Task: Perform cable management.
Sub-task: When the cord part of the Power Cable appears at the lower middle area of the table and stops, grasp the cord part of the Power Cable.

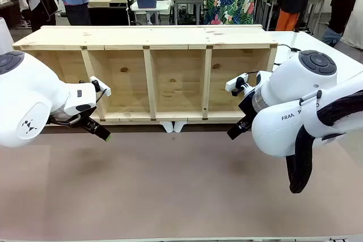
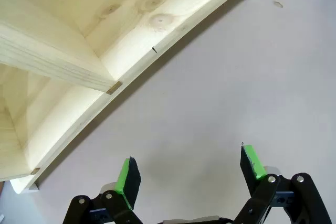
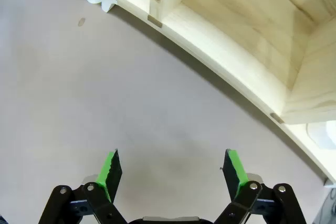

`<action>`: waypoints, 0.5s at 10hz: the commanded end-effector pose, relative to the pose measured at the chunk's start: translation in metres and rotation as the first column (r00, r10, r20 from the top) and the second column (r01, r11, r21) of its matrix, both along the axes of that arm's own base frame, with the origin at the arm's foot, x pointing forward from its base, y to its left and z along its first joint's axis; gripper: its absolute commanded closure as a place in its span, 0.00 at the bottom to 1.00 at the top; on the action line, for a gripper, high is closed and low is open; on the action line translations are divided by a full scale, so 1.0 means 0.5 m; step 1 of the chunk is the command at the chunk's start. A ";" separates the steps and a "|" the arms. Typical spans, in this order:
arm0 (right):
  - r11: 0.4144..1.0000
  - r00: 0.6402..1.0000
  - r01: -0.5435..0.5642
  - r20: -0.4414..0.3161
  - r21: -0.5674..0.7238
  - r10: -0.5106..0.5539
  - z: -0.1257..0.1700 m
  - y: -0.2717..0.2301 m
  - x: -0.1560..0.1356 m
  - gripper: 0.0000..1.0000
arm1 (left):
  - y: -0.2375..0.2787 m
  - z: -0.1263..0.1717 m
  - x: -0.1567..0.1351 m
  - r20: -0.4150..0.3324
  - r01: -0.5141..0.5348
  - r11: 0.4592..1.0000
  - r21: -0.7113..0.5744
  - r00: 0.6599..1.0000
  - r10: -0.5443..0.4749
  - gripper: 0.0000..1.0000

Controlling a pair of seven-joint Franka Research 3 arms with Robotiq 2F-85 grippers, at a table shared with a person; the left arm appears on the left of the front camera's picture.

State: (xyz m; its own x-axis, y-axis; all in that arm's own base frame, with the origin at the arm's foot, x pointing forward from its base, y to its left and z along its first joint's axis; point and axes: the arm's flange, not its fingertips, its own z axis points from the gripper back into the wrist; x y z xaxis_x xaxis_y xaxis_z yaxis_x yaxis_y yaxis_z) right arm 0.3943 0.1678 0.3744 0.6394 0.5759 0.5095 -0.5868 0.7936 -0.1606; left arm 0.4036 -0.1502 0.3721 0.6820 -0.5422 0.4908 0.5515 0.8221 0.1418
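Currently we are hovering our left gripper (image 2: 190, 169) and right gripper (image 3: 173, 167), both spread wide and empty, above the table (image 1: 170, 185) before the wooden shelf (image 1: 170, 38), while the cable (image 1: 290, 47) is peeking past its right end.

Bright, even light from above. The wooden shelf (image 1: 150, 77) drops a thin dark soft-edged shadow along its front edge onto the table (image 1: 170, 185), and its compartments go a bit dimmer up under the top board. Front cam is sharp across the shelf. Wrist cams are wide-angle, so the shelf's straight bottom rail bows into a curve, esp toward the corners. Left tool (image 2: 188, 156) below the shelf looks crisp, green bits vivid.
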 end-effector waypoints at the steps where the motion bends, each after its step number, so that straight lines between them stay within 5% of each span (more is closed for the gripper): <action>1: 1.000 1.000 0.000 0.000 0.000 0.000 0.000 0.000 0.000 0.00 | 0.000 0.000 0.000 0.000 0.000 1.000 0.000 1.000 0.000 0.00; 5: 1.000 1.000 0.000 0.000 0.000 0.000 0.000 0.000 0.000 0.00 | 0.000 0.000 0.000 0.000 0.000 1.000 0.000 1.000 0.000 0.00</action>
